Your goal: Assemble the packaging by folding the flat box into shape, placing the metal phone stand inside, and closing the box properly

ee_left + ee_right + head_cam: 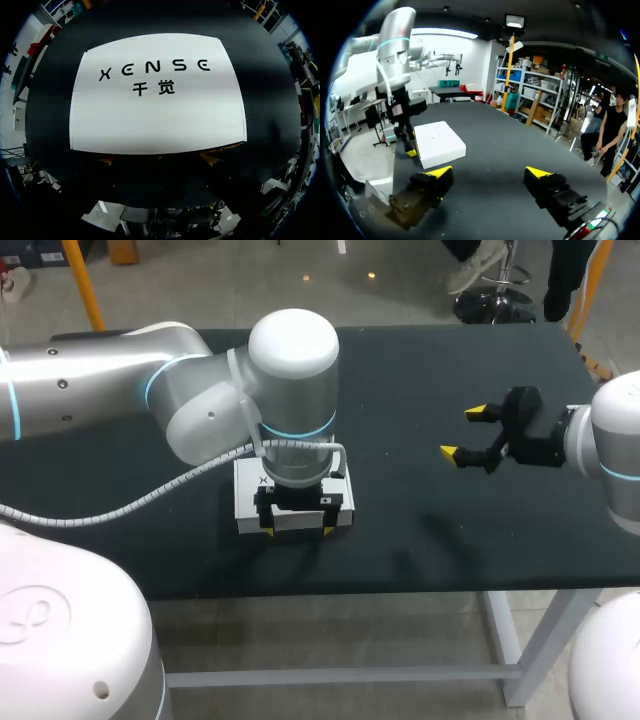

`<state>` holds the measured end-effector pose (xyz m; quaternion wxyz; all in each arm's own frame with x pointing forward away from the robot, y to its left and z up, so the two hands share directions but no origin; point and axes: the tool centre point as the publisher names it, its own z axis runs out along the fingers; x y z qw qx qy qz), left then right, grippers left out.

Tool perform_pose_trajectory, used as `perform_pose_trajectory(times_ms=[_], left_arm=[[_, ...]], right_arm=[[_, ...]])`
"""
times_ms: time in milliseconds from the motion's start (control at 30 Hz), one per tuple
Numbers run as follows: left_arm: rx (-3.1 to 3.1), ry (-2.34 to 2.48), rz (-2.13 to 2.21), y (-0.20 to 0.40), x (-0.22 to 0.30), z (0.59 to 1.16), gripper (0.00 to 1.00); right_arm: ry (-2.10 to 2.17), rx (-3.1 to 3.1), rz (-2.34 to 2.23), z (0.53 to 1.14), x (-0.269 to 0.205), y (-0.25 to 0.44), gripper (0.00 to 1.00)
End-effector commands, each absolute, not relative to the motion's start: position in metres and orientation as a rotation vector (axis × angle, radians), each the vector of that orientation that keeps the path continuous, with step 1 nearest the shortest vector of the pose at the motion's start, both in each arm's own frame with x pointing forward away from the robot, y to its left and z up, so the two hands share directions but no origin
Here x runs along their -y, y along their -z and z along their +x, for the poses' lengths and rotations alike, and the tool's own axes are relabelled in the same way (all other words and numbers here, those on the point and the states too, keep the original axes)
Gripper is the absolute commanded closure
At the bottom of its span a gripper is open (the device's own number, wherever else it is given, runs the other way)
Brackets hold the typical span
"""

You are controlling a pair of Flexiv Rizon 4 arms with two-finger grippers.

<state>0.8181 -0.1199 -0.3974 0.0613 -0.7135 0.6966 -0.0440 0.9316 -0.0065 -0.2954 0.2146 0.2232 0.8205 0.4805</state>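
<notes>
A white closed box [248, 502] with black print on its lid [157, 95] lies flat on the black table [420, 530], near the front edge. My left gripper [298, 531] points straight down at the box's front side, open, its yellow tips [107, 160] just off that edge and spread along it. My right gripper [464, 432] hangs open above the table's right part, well apart from the box [439, 142], with nothing between its fingers [439, 172]. No metal phone stand shows in any view.
My left arm [290, 370] and its grey cable cover the box's back half from above. Bare black tabletop lies between the box and my right gripper [490, 172].
</notes>
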Motion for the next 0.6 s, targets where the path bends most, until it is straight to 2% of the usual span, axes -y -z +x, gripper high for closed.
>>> perform_pose_trajectory(times_ms=[33, 600], left_arm=[[-2.098, 0.115, -2.161, 0.399, 0.121, 0.829, 0.00], [-2.041, 0.119, -2.200, 0.401, 0.117, 0.881, 0.00]], right_arm=[[-1.404, -2.223, 0.594, 0.930, 0.009, 0.297, 0.00], [-1.404, -2.223, 0.594, 0.930, 0.009, 0.297, 0.00]])
